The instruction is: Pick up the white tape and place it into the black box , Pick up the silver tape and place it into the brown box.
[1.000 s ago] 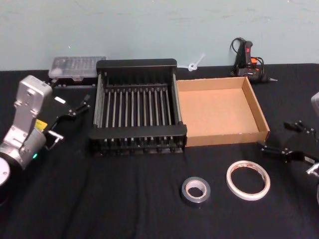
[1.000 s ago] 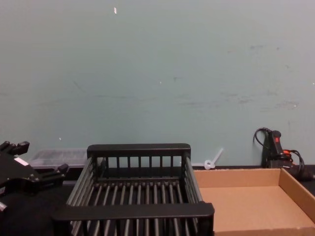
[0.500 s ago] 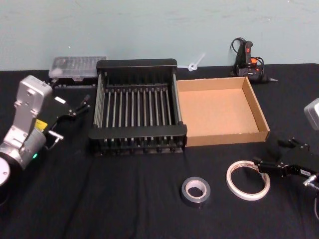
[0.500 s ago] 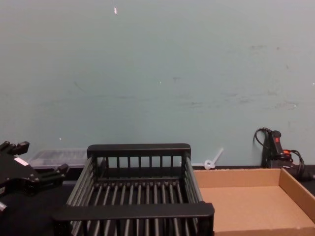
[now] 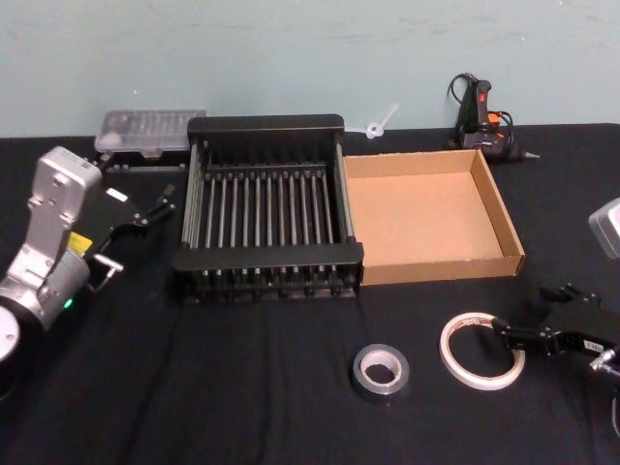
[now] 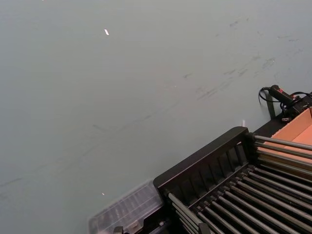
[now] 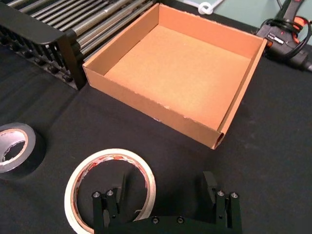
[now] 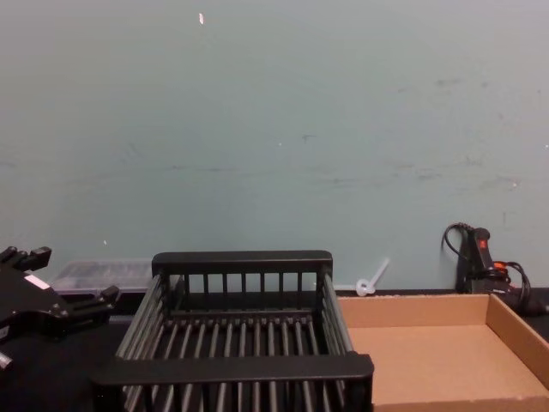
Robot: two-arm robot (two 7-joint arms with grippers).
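The white tape (image 5: 481,350) lies flat on the black cloth in front of the brown box (image 5: 441,266). My right gripper (image 5: 528,312) is open and low at the tape's right rim. In the right wrist view one fingertip (image 7: 122,187) is over the hole of the white tape (image 7: 114,155) and the other is outside the ring, so the open right gripper (image 7: 165,187) straddles the rim. The silver tape (image 5: 380,372) lies left of the white roll, also seen as silver tape (image 7: 34,146). The black box (image 5: 266,254) stands left of the brown box. My left gripper (image 5: 150,206) is parked open left of the crate.
A glue gun (image 5: 481,116) with its cord sits behind the brown box at the back right. A clear plastic case (image 5: 150,131) lies behind the crate's left corner, and a small white plastic piece (image 5: 378,124) is by the wall. Bare black cloth stretches left of the silver tape.
My right gripper has moved down and leftward from beside the brown box's front right corner to the white tape's right rim. The left arm and both rolls stay where they were.
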